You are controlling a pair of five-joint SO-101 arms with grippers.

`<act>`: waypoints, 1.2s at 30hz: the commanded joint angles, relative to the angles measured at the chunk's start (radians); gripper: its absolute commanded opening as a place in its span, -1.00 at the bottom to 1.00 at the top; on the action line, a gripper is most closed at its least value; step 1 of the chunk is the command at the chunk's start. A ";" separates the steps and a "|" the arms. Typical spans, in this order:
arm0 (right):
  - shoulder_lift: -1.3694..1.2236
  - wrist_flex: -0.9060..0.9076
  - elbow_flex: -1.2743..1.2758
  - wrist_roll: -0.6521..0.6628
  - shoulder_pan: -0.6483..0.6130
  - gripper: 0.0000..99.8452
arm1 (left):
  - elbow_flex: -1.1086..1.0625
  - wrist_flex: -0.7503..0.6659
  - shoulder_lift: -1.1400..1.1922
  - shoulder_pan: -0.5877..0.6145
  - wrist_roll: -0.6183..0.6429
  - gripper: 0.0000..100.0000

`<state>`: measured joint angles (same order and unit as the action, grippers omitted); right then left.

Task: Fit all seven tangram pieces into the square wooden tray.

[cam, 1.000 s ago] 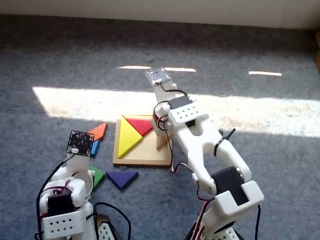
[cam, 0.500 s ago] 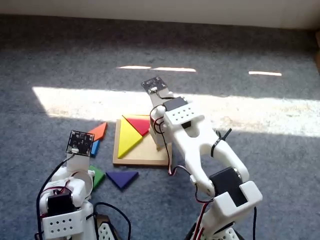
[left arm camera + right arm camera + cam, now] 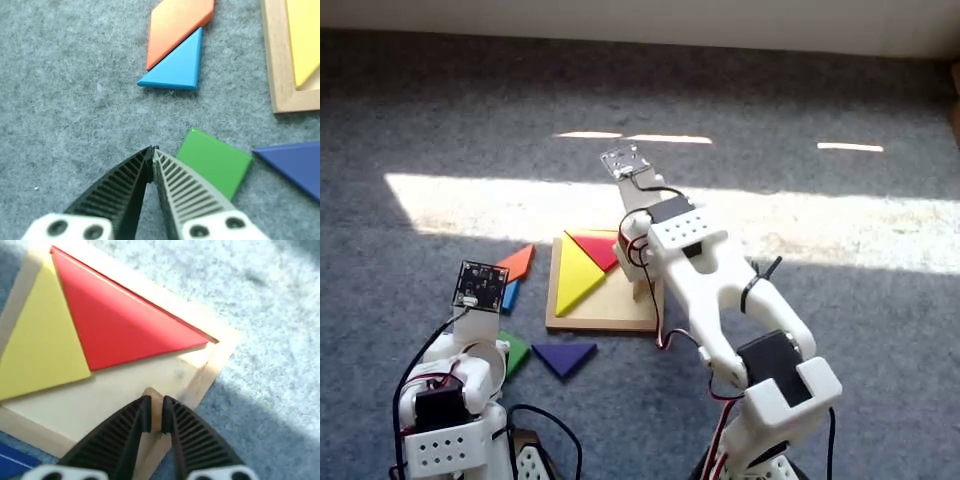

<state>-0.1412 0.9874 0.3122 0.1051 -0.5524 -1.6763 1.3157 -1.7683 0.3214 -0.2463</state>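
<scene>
The square wooden tray (image 3: 620, 318) holds a yellow triangle (image 3: 575, 275) and a red triangle (image 3: 601, 247), seen close up as yellow triangle (image 3: 40, 347) and red triangle (image 3: 117, 322). My right gripper (image 3: 154, 400) is shut on a thin tan wooden piece (image 3: 155, 417), held on edge over the tray's bare right side near the rim (image 3: 210, 370). Left of the tray lie an orange parallelogram (image 3: 179, 25), a blue triangle (image 3: 177, 67), a green square (image 3: 215, 162) and a dark blue triangle (image 3: 295, 165). My left gripper (image 3: 152, 150) is shut and empty, right beside the green square.
Everything rests on grey carpet (image 3: 800, 120) crossed by a bright band of sunlight. The right arm (image 3: 720, 290) stretches over the tray's right edge. The left arm (image 3: 450, 400) sits at the near left, by the loose pieces.
The right arm's wrist has shifted slightly left and turned over the tray, and its gripper has just closed on the tan piece. The left arm has not moved.
</scene>
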 commanded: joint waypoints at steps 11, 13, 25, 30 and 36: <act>0.323 0.005 0.111 0.078 0.016 -0.92 | -0.021 0.006 -0.022 0.012 0.006 -0.99; 0.361 0.001 0.157 0.078 0.018 -0.92 | -0.021 0.006 -0.022 0.012 0.006 -0.99; 0.140 -0.067 0.174 0.084 0.019 -0.92 | -0.021 0.006 -0.022 0.012 0.006 -0.99; 0.073 -0.070 0.085 0.084 0.042 -0.92 | -0.021 0.006 -0.022 0.012 0.006 -0.99; 0.022 -0.070 -0.028 0.084 0.062 -0.92 | -0.021 0.006 -0.022 0.012 0.006 -0.99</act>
<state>-0.1243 0.9383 0.3721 0.1818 -0.5048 -1.6763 1.3157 -1.7683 0.3214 -0.2463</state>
